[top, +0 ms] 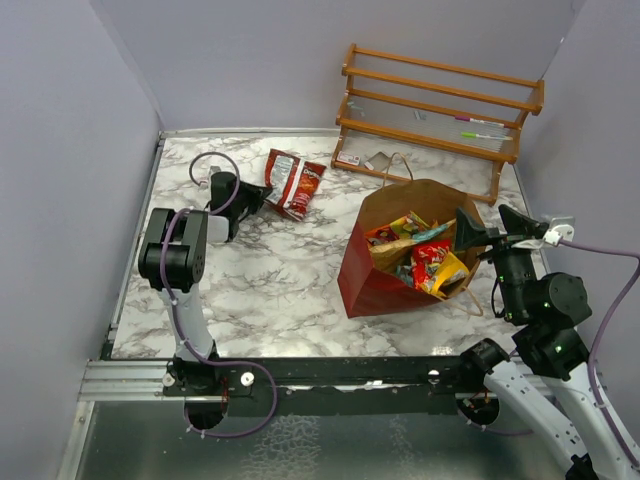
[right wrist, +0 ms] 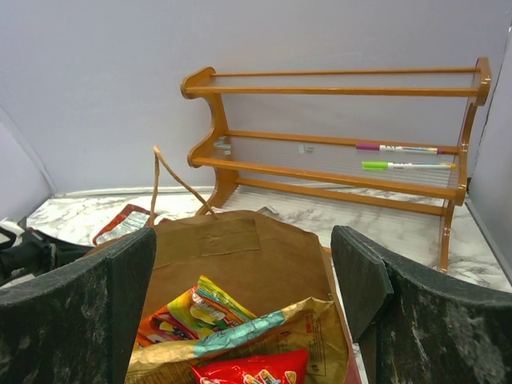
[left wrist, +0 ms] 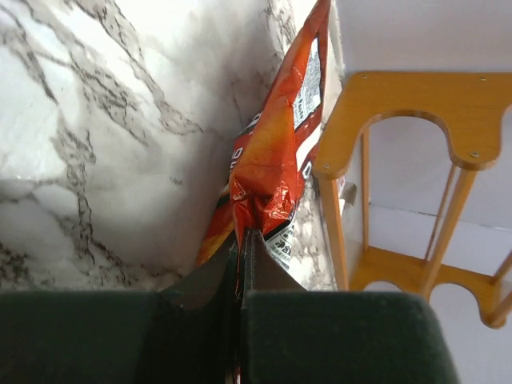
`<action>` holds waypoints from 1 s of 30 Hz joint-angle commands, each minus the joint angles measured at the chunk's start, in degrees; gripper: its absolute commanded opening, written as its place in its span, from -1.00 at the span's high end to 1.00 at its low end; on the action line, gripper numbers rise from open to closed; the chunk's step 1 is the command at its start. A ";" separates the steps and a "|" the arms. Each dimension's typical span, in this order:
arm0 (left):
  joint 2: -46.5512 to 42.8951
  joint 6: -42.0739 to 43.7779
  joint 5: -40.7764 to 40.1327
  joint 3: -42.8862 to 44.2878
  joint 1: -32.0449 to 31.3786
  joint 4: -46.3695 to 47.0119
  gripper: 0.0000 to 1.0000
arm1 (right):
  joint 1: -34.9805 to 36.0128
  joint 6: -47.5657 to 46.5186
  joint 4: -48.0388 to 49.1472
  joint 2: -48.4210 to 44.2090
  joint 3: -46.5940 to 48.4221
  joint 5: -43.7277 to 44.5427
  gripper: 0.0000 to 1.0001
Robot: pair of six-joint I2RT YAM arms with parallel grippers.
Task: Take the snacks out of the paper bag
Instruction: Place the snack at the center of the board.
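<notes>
left gripper (left wrist: 242, 244) pinched shut on orange chip bag (left wrist: 268, 160), its near edge hidden between the pads | chip bag over far table (top: 260, 290), left of paper bag (top: 372, 285), resting or lifted unclear | right gripper (top: 483, 222) spread wide beside bag's mouth | other snacks (top: 425, 258) overlap inside, count unclear

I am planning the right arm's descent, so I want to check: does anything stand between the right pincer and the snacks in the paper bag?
Nothing visible does. The right pincer hangs open above the open mouth of the paper bag, and the snacks lie uncovered inside, below it.
</notes>
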 commanded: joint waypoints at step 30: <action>-15.23 2.07 -1.20 -23.33 -0.54 4.77 0.35 | -0.06 0.23 -0.46 0.00 -0.28 -0.57 -0.82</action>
